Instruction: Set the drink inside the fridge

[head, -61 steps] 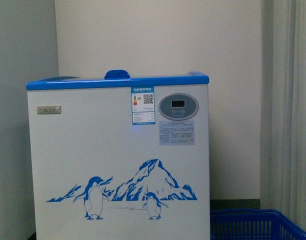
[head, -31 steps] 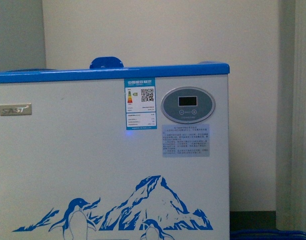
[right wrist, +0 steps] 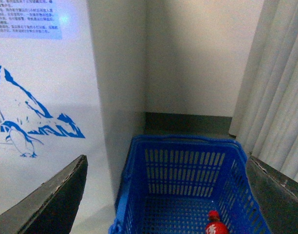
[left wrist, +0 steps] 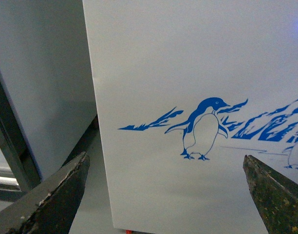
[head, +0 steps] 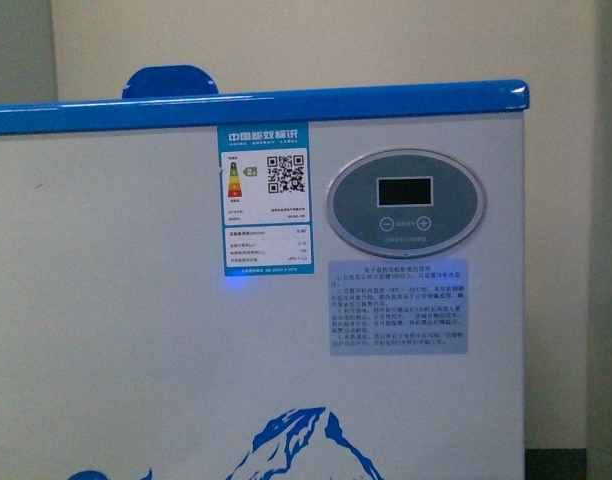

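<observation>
The left gripper (left wrist: 166, 161) gapes wide and empty, facing the fridge (head: 136, 300) front. The right gripper (right wrist: 166, 163), equally wide, hangs above the blue basket (right wrist: 188, 142) where the drink (right wrist: 214, 226) stands, probably positioned to pick it up.

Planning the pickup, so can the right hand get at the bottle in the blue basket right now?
Probably yes: the right hand is open above the basket, whose top is uncovered, and nothing seen lies over the bottle at its bottom.
</observation>
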{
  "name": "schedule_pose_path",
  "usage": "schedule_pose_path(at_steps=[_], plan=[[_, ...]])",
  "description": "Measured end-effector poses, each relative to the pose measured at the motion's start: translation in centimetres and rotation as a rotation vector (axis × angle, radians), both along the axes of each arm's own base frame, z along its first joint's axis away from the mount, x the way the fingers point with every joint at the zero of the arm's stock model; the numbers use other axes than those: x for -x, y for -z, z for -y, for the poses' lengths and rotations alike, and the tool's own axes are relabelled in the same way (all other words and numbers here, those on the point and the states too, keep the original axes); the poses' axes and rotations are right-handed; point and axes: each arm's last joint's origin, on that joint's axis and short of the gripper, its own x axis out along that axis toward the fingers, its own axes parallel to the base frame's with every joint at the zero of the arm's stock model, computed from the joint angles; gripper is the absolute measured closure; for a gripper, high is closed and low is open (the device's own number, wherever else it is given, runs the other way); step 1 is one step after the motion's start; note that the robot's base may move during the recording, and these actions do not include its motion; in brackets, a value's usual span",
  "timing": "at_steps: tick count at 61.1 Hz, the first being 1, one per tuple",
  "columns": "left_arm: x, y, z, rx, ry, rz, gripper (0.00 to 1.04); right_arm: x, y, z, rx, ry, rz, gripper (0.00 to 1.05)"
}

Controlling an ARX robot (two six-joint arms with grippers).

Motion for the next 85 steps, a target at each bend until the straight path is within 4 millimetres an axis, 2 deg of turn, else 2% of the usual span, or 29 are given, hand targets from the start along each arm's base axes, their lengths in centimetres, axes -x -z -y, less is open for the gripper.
schedule_pose_path(at_steps=[16,20,23,32,37,41,44,48,55,72,85], plan=[[0.0,0.0,0.0,0.0,0.0,0.0,0.08,0.0,0.0,0.0,0.0,0.0,0.0,0.07],[0.0,0.0,0.0,0.0,0.0,0.0,0.08,-0.3,0.2,0.2,-0.044,0.101,-0.107,0.07],[0.0,0.0,0.0,0.0,0.0,0.0,0.08,-1.3,0.0,0.8,-0.048,0.171,-0.19,0.07],[0.0,0.0,0.0,0.0,0.0,0.0,0.08,-6.1,-0.8,3.9,-0.034,0.186,-0.336,0.07],[0.0,0.0,0.0,0.0,0.0,0.0,0.08,-9.0,-0.3,6.0,-0.038,0.244,-0.446,0.07],[0.0,0.0,0.0,0.0,0.0,0.0,0.08,-12.5,1.6,7.8,-0.004,0.286,-0.574,0.07],[0.0,0.0,0.0,0.0,0.0,0.0,0.08,-15.0,4.5,8.8,0.021,0.313,-0.719,0.07],[0.0,0.0,0.0,0.0,0.0,0.0,0.08,-17.1,7.8,9.4,0.026,0.308,-0.85,0.07],[0.0,0.0,0.0,0.0,0.0,0.0,0.08,-20.3,13.5,9.8,0.106,0.339,-0.973,0.07],[0.0,0.0,0.0,0.0,0.0,0.0,0.08,-22.8,23.4,9.7,0.196,0.389,-1.161,0.07],[0.0,0.0,0.0,0.0,0.0,0.0,0.08,-24.0,28.7,10.0,0.266,0.47,-1.209,0.07]])
